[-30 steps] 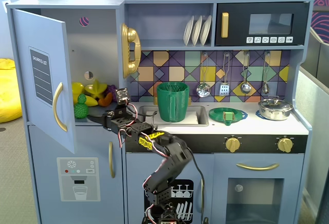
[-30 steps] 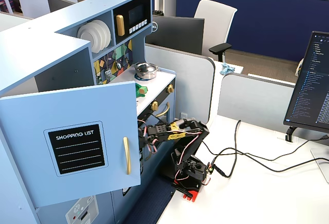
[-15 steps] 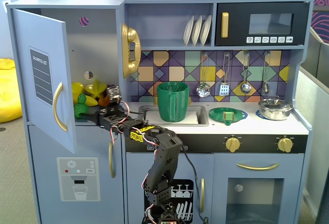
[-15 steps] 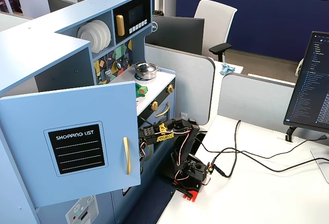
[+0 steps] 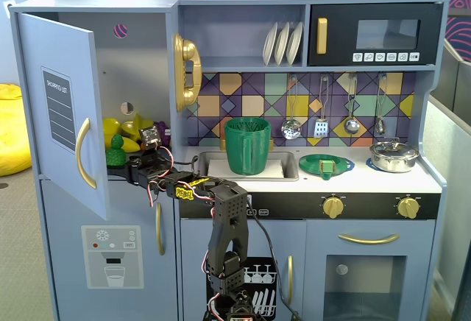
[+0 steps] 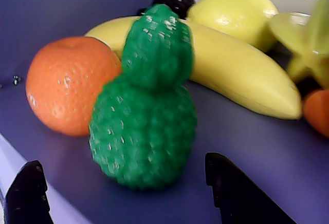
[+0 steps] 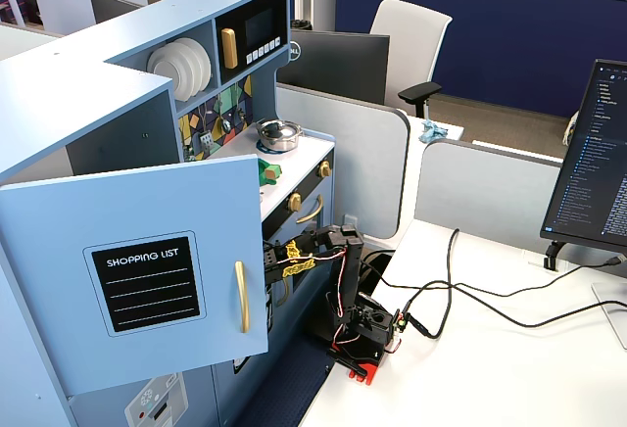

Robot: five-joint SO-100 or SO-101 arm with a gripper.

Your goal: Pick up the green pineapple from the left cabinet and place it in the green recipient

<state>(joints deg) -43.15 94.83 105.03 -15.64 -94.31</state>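
The green pineapple [image 6: 146, 116] stands upright on the shelf of the open left cabinet [image 5: 140, 63], near its front edge; in a fixed view it [image 5: 115, 152] shows just behind the door [image 5: 62, 107]. My gripper [image 6: 123, 180] is open, with one black fingertip on each side of the pineapple's base and neither touching it. In a fixed view the gripper [image 5: 129, 168] reaches into the cabinet at shelf height. The green recipient [image 5: 248, 146] stands in the sink to the right. In another fixed view the door [image 7: 137, 270] hides the gripper and pineapple.
An orange [image 6: 69, 82] lies to the pineapple's left, slightly behind it. A banana [image 6: 241, 75], lemon [image 6: 236, 11] and star fruit [image 6: 308, 44] lie behind and to the right. A flat green plate [image 5: 326, 165] and a metal pot [image 5: 394, 157] sit on the counter.
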